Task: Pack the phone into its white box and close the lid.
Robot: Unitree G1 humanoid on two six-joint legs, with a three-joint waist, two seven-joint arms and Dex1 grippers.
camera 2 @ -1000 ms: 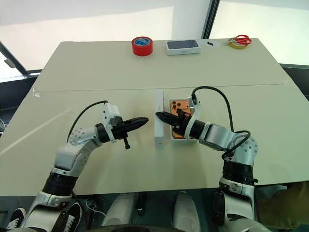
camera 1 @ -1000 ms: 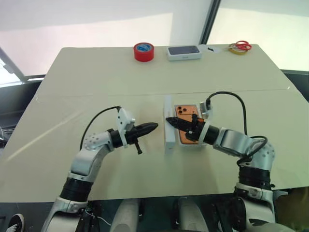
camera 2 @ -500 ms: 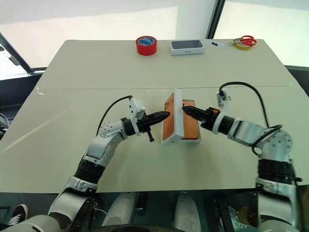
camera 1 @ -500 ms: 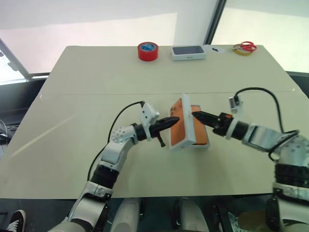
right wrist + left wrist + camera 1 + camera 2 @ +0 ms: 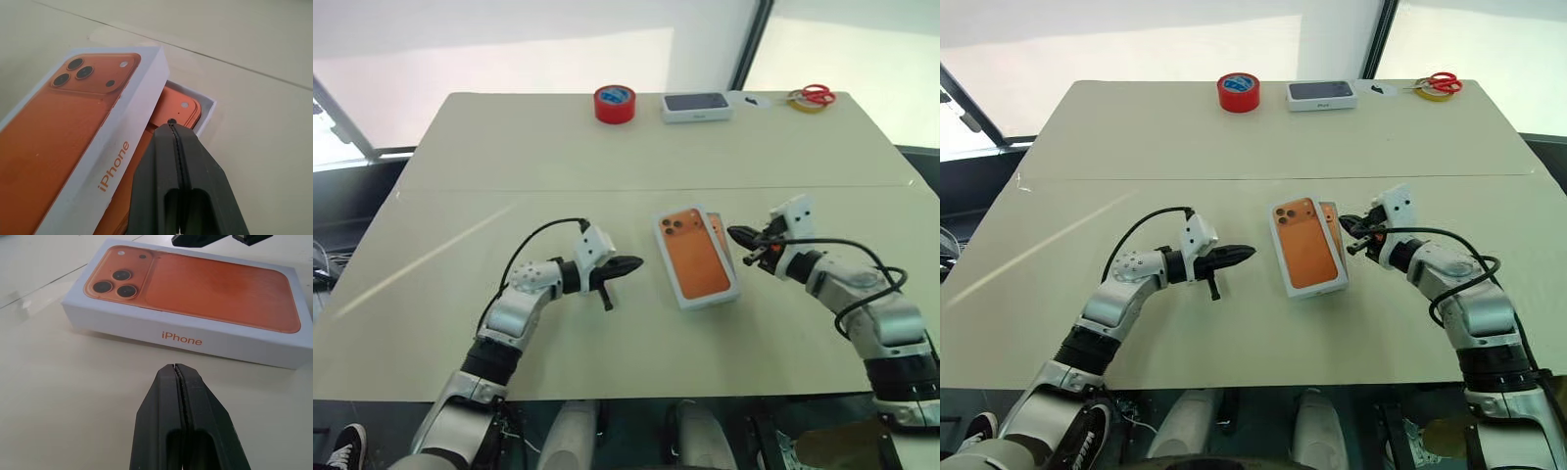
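In the head views, the lid [image 5: 697, 257], printed with an orange phone picture, lies askew over the white box [image 5: 732, 257] at table [image 5: 509, 157] centre. The left gripper [image 5: 632, 264] sits at nine o'clock of it, apart; the right gripper [image 5: 738, 235] at three o'clock, near the box's uncovered edge.

In the left wrist view, the left gripper [image 5: 175, 367] is pressed together, empty, short of the lid's lettered side.

In the right wrist view, the right gripper [image 5: 171, 123] is closed, empty, above the phone [image 5: 171, 108] lying in the box.
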